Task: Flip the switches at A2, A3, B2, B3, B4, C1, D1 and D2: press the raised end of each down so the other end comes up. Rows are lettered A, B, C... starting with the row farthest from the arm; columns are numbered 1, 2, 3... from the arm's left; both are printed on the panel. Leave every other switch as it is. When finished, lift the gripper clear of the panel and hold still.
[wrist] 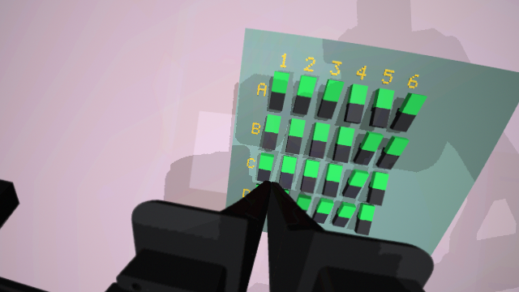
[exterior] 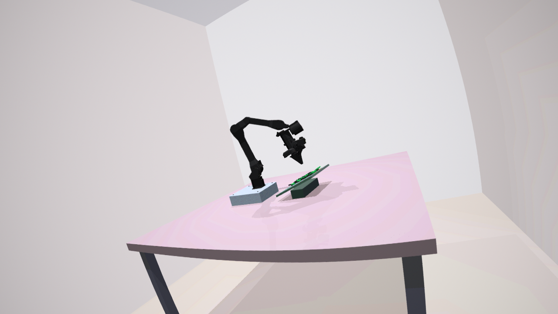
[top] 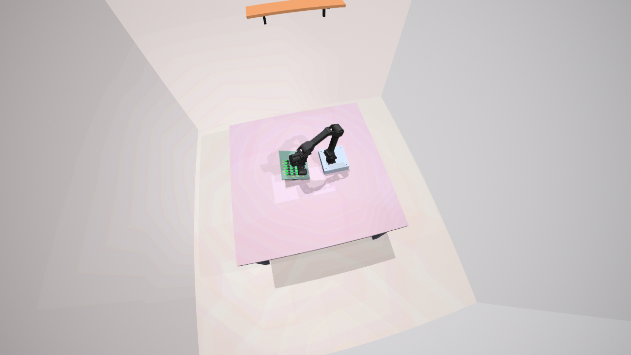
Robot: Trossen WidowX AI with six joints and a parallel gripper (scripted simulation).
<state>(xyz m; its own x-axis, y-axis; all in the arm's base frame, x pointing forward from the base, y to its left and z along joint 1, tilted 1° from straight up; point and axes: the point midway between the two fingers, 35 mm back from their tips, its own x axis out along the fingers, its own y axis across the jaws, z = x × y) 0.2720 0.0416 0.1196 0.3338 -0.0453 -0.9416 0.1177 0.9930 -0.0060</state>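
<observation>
Wrist view: my black gripper (wrist: 268,186), clenched on nothing as a poking wedge, hangs above the tilted green switch panel (wrist: 438,134), tip at six o'clock of switch C1 (wrist: 265,167).

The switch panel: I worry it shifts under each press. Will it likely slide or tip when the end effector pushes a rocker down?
Probably stable but not certain. The switch panel is a thin tilted plate overhanging a smaller dark block, so presses near the edges could lever it. The shut end effector points at column 1, near one edge, so tipping risk seems highest there.

1 panel (wrist: 438,134) w/ 24 switches (wrist: 321,139), 1 arm (exterior: 253,128).
</observation>
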